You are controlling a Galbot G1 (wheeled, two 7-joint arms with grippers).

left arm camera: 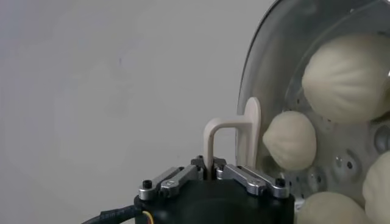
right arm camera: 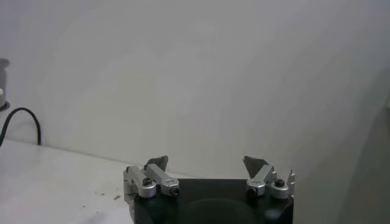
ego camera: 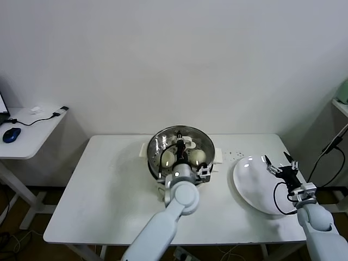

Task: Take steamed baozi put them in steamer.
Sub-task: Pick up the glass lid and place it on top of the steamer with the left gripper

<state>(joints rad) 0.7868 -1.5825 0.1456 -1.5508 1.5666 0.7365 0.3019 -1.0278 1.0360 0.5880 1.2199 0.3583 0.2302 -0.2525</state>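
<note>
Gripping a cream-white handle between its pressed-together fingers, the left hand sits over the steamer, which stands at the middle of the white worktop. In the left wrist view the handle rises as a bent loop from between the fingertips and joins the rounded glass lid, held over the steamer. Behind the glass lie the steamed baozi: one small pleated bun close to the handle, a larger one beyond it, and two more partly cut off by the picture's edge, all resting on the perforated tray. From the head view two of the buns show inside the shiny pot, either side of the hand.

The right hand hovers apart over the far-right part of the worktop, above a white plate, its fingers spread wide and holding nothing. A side table with a blue computer mouse stands to the left, well away from the worktop.
</note>
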